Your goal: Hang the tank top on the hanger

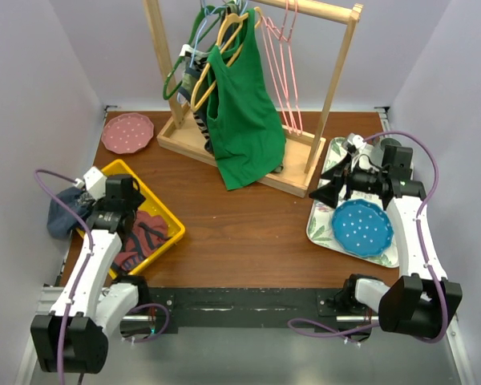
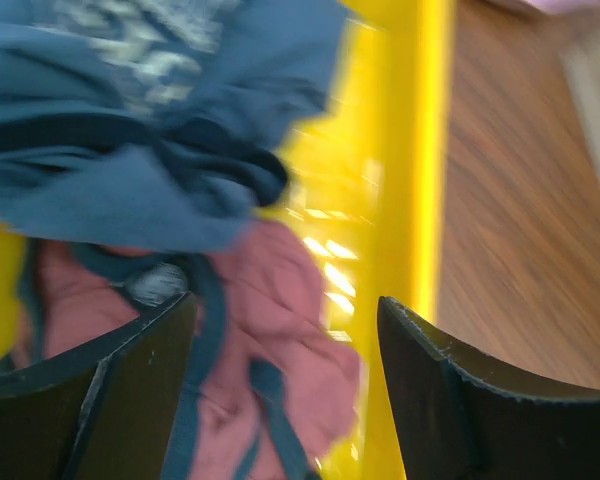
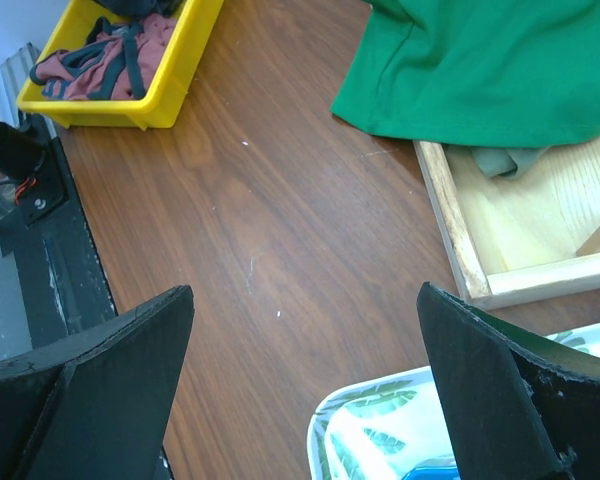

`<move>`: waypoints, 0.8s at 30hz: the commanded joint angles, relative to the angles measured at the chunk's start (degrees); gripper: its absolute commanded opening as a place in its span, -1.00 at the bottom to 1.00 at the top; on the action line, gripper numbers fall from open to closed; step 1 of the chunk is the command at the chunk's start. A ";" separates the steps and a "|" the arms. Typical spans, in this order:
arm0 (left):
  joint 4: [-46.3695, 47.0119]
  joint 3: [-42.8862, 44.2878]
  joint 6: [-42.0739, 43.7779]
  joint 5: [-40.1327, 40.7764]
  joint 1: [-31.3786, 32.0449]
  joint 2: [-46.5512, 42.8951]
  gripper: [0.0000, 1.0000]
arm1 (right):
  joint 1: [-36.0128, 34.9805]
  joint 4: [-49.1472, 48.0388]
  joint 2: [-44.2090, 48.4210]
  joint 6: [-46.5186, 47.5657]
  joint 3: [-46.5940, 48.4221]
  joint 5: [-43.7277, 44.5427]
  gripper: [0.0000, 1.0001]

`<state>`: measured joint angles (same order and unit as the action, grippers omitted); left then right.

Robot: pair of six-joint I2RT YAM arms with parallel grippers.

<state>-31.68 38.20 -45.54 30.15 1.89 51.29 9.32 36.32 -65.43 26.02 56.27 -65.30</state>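
I have the left gripper [image 1: 82, 186] at the upper left corner of the yellow bin [image 1: 156, 196], in the left part of the overhead view. In the left wrist view its jaws stand apart, with nothing clamped between them. The blurred tank top [image 2: 130, 130] fills the upper left of that frame, just past the fingertips, with its pale print showing at the top. From above, the tank top [image 1: 64, 212] is a dark blue bundle spilling over the bin's left edge, right beside the gripper. Below it in the bin lies a pink garment [image 2: 280, 330] with dark straps.

The hanger [image 1: 286, 80] hangs on the wooden rack [image 1: 184, 140] at the top centre of the overhead view, among thin pink wires to the right of a green tank top [image 1: 240, 120]. It is well apart from the tank top.

The right gripper [image 1: 325, 191] is spread wide and empty, hanging at the left edge of a leaf-patterned tray [image 1: 321, 216] on the right. A blue plate [image 1: 362, 227] sits on that tray. A pink plate [image 1: 127, 132] rests on the table [image 1: 248, 224] at the upper left.
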 commanded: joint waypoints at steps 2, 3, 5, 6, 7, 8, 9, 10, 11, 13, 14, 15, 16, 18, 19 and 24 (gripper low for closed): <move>-4.61 2.06 -9.82 8.60 -7.76 7.40 0.55 | -0.18 4.03 -0.23 4.13 2.79 -1.06 0.97; -4.36 2.75 -9.92 8.61 -8.56 8.29 0.54 | -0.27 4.03 -0.23 4.21 2.79 -0.97 0.97; -0.60 2.76 -8.61 8.78 -10.32 9.79 0.51 | -0.27 4.11 -0.23 4.30 2.79 -0.88 0.97; 0.82 2.76 -7.91 8.61 -11.02 10.23 0.37 | -0.27 4.20 -0.14 4.30 2.79 -0.88 0.97; 1.88 3.11 -7.55 8.35 -11.81 10.67 -0.21 | -0.27 4.20 -0.22 4.30 2.79 -0.80 0.97; 1.97 3.64 -7.81 8.00 -12.95 11.55 -0.51 | -0.27 4.20 -0.14 4.30 2.79 -0.62 0.97; 1.97 4.69 -7.55 7.91 -12.96 11.73 -0.62 | -0.27 4.29 -0.22 4.39 2.79 -0.62 0.97; 1.97 5.22 -7.11 7.64 -13.05 11.56 -0.74 | -0.27 4.38 -0.05 4.39 2.79 -0.45 0.97; 2.15 5.74 -5.63 5.90 -13.05 9.73 -0.81 | -0.18 4.29 0.04 4.48 2.70 -0.27 0.97; 4.25 6.10 -1.86 3.00 -12.97 5.95 -1.00 | -0.18 4.20 0.04 4.48 2.70 -0.09 0.97; 7.04 6.28 2.78 -0.58 -12.96 0.71 -1.00 | -0.18 4.12 0.04 4.48 2.70 -0.09 0.97; 8.64 6.71 4.48 -2.10 -13.05 -2.13 -1.00 | -0.18 3.94 0.13 4.39 2.62 -0.18 0.97; 10.13 7.50 5.71 -3.42 -13.05 -4.77 -1.00 | -0.18 4.03 -0.05 4.39 2.62 -0.18 0.97; 10.59 11.61 8.89 -6.68 -12.88 -9.70 -1.00 | -0.27 3.76 -0.05 4.21 2.70 -0.09 0.97; 8.59 13.64 8.89 -7.55 -12.88 -10.06 -1.00 | -0.27 3.85 -0.31 4.21 2.70 -0.18 0.97; 10.05 26.56 9.24 -20.19 -12.88 -8.40 -1.00 | -0.18 3.67 -0.49 4.12 2.62 -0.09 0.97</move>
<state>-27.49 56.21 -39.53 21.76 -10.87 41.50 9.32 40.29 -65.67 29.43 56.69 -65.30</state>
